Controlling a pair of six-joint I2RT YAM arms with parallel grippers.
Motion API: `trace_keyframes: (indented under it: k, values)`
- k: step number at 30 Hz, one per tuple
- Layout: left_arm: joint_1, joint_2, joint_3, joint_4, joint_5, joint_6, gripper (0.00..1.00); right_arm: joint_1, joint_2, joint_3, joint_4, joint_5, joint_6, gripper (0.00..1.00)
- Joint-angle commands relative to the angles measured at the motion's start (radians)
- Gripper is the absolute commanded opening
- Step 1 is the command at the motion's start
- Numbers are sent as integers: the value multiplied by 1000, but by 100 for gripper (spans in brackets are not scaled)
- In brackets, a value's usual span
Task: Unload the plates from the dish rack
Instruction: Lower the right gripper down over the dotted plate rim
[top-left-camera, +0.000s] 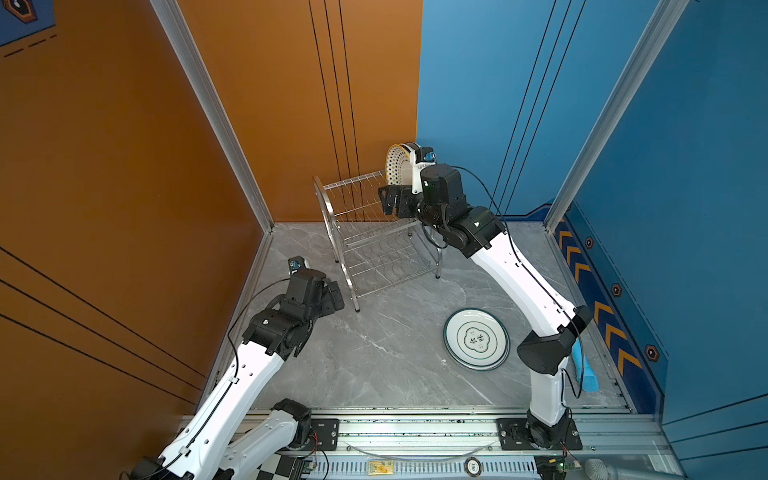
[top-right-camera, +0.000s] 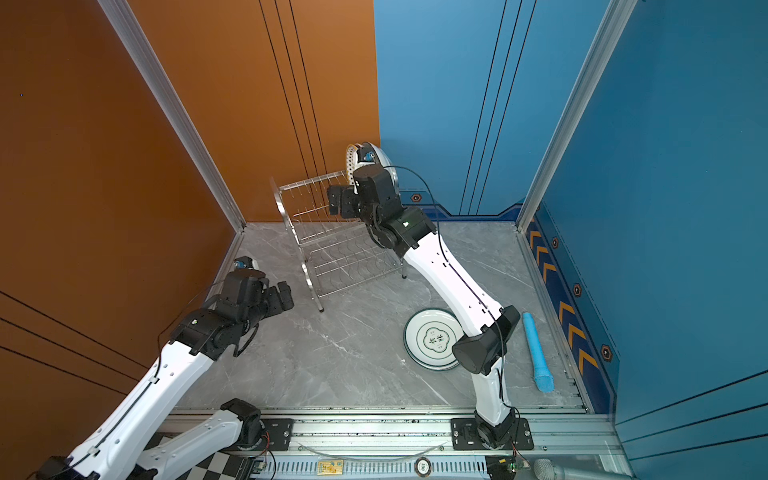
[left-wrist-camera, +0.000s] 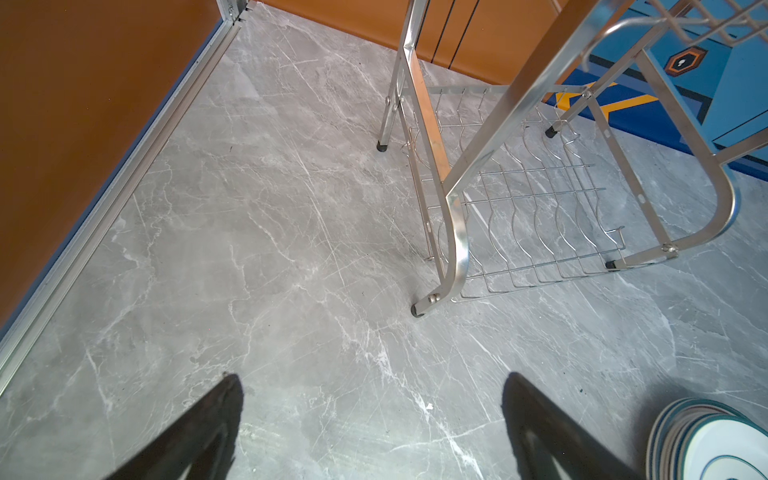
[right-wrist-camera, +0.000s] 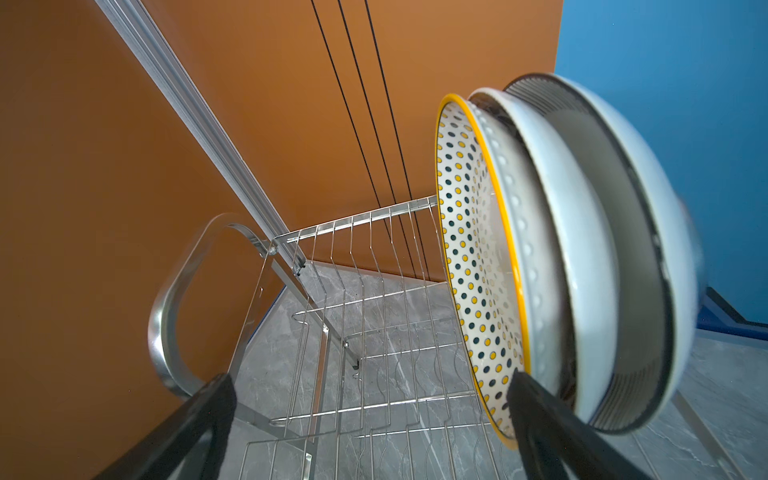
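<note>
Steel-wire dish rack (top-left-camera: 374, 239) stands at the back of the grey marble tabletop (top-left-camera: 374, 365), near the seam where the back wall's orange and blue panels meet; lower tier bare, upper tier mostly bare. Plates left in it: three upright at the far end of the upper tier, seen best in the right wrist view. They are the dotted plate (right-wrist-camera: 469, 249) with yellow rim nearest the open slots, a plain white plate (right-wrist-camera: 565, 257) behind it, then a black-striped plate (right-wrist-camera: 640, 257). Already unloaded: stack of plates (top-left-camera: 476, 338) lying flat on the tabletop in front of the rack, teal-rimmed one on top. Up at the upper tier is the right arm (top-left-camera: 519, 274), right jaws spread wide and holding nothing, one finger (right-wrist-camera: 540, 419) close by the dotted plate's lower rim; touching or not, can't tell. Low beside the rack's near leg sits the left arm (top-left-camera: 249, 374), left jaws wide open too, empty, over bare tabletop. Step in hand, as I read it: reach for the next plate, likely the dotted one. Next move calls for getting the right jaws astride that rim, one finger each face, without nudging the white plate behind; then close, lift straight up clear of the divider wires, carry to the stack. Glazed rim looks slippery, so a deep bite needed. Off by the blue side wall lies a blue cylinder (top-right-camera: 538, 353), out of the way.
</note>
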Motion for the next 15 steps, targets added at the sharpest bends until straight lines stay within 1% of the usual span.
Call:
trace_keyframes:
  k: [1, 15]
  values:
    - [14, 6, 15, 3, 20, 21, 98, -4, 11, 24, -29, 30, -18, 100]
    - [18, 8, 11, 10, 25, 24, 98, -21, 35, 25, -36, 63, -26, 100]
